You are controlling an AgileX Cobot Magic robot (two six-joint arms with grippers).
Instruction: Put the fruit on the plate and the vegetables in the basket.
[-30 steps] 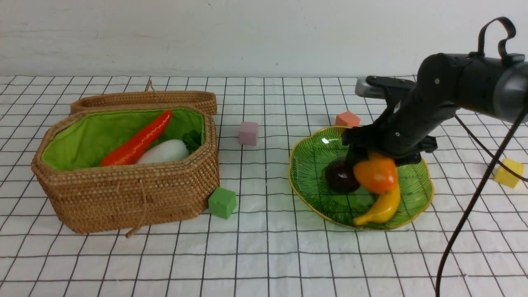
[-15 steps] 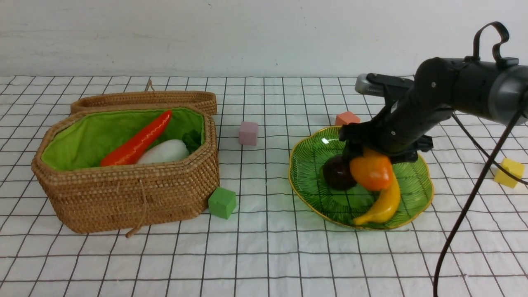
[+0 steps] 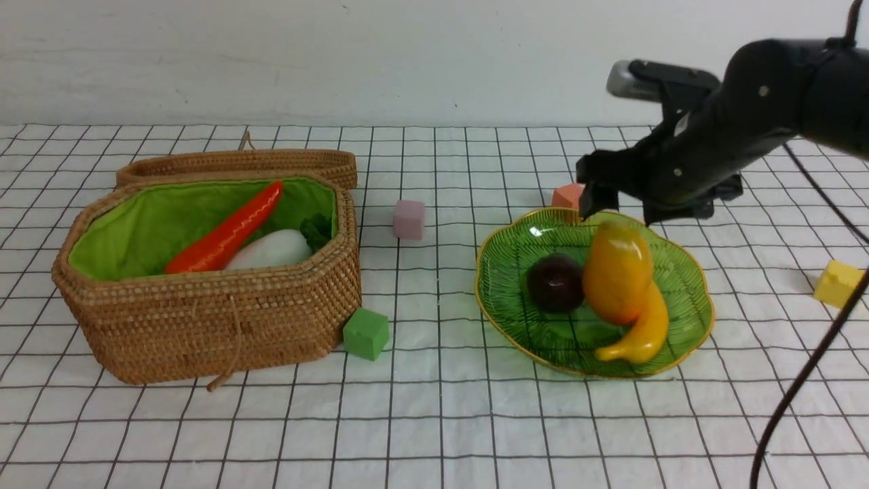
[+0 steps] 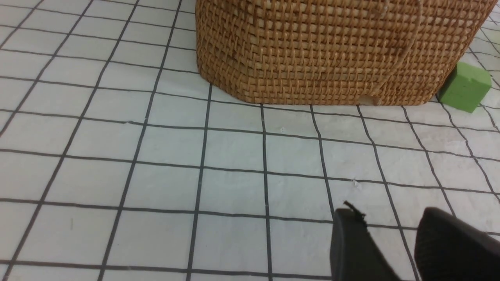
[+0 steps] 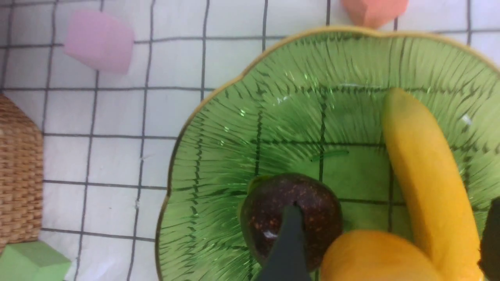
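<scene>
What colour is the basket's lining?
Bright green lining, clearest in the front view.

The right arm (image 3: 740,136) reaches in from the right, its right gripper (image 3: 618,207) pointing down with jaws spread wide, holding nothing. The left gripper (image 4: 390,234) hangs low, jaws partly apart, empty.

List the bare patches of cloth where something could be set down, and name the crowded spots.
Free: the cloth strip between the basket and the plate, behind the green cube and in front of the pink cube; also the whole near edge in front of both. Crowded: the plate, holding the maroon fruit, mango and banana, with the right gripper above its far rim.
</scene>
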